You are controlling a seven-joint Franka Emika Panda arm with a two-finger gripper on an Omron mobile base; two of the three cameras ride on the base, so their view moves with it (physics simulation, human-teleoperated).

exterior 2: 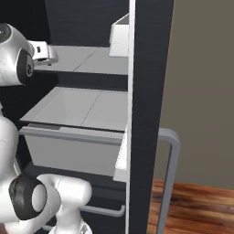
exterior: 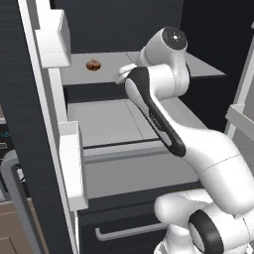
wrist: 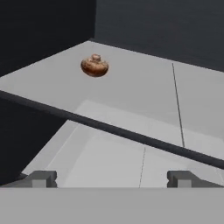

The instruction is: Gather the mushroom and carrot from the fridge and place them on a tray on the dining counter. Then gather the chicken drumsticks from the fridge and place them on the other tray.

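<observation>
Claw [wrist: 111,178] is spread wide and carrying nothing, its two dark tips poised in front of the shelf edge inside the open fridge [exterior: 149,30]. Up ahead on that grey shelf [wrist: 144,83] sits the mushroom [wrist: 95,65], brown cap upside down, well apart from the tips and off to their left. Below the shelf, the grey drawer [exterior 2: 68,151] looks bare. By my reading this is early days: mushroom not yet grabbed, and carrot, drumsticks and both trays remain to be dealt with.
</observation>
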